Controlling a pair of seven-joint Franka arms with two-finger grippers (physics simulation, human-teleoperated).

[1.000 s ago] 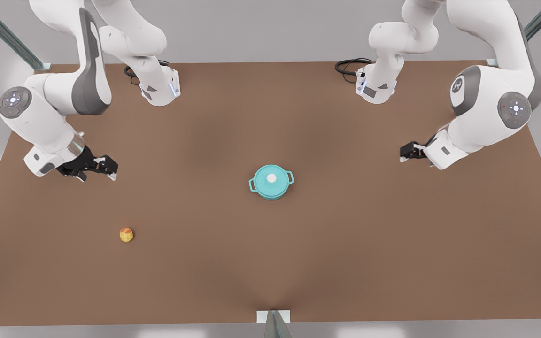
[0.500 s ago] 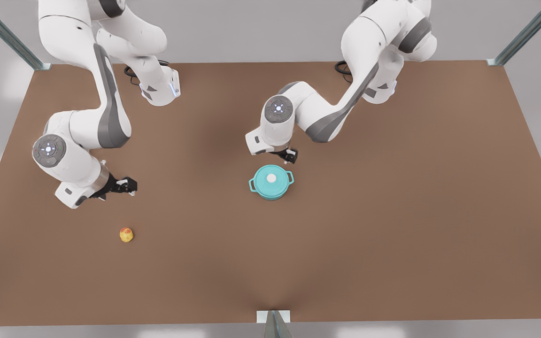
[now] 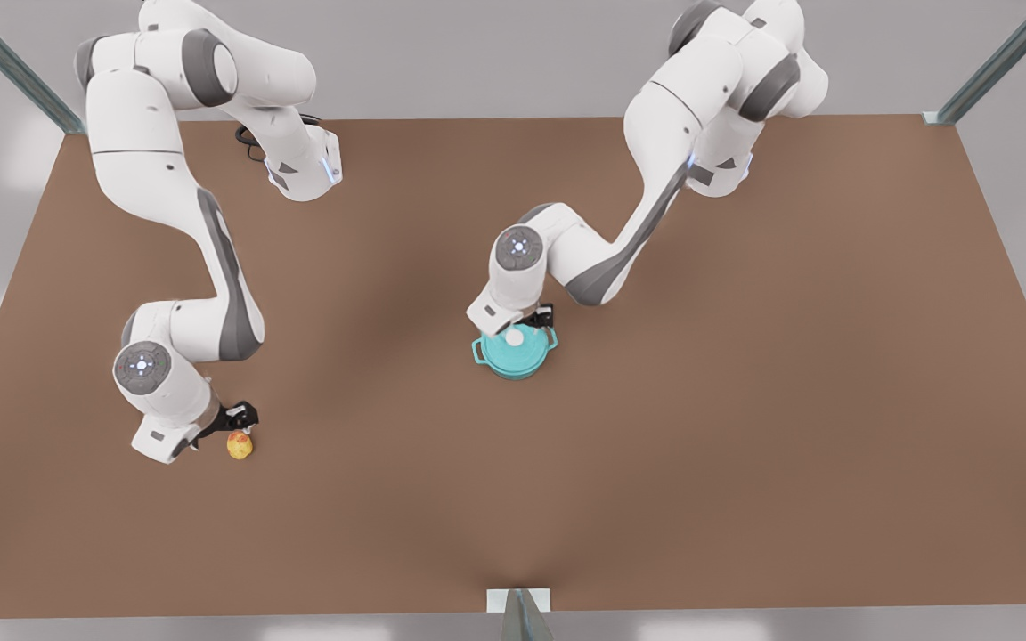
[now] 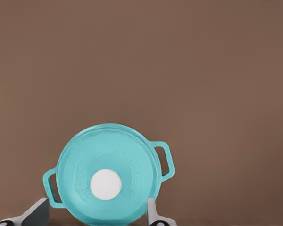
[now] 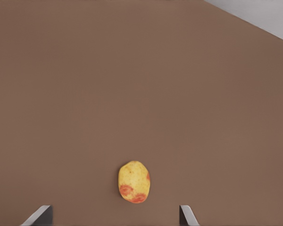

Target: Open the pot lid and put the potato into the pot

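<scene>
The teal pot [image 3: 484, 352] stands mid-table with the pot lid [image 3: 524, 350] closed on it, white knob at its centre. My left gripper [image 3: 538, 319] hovers open just above the lid's far edge. In the left wrist view the lid [image 4: 108, 155] and a pot handle [image 4: 164, 159] lie below the left gripper [image 4: 95, 210], fingers spread wide. The yellow, red-blotched potato [image 3: 240, 445] lies on the table at the front view's left. My right gripper [image 3: 241, 417] hangs open just above it. Seen from the right wrist, the potato [image 5: 134, 181] sits between the spread fingers of that gripper [image 5: 114, 213].
The brown table [image 3: 745, 401] stretches wide around both objects. Both arm bases with black cables [image 3: 660, 125] stand at the back edge. A small metal bracket [image 3: 519, 605] sits at the front edge's middle.
Both arms swung in and came down. The left gripper travelled from the front view's far right to the pot. The right gripper moved forward to the potato.
</scene>
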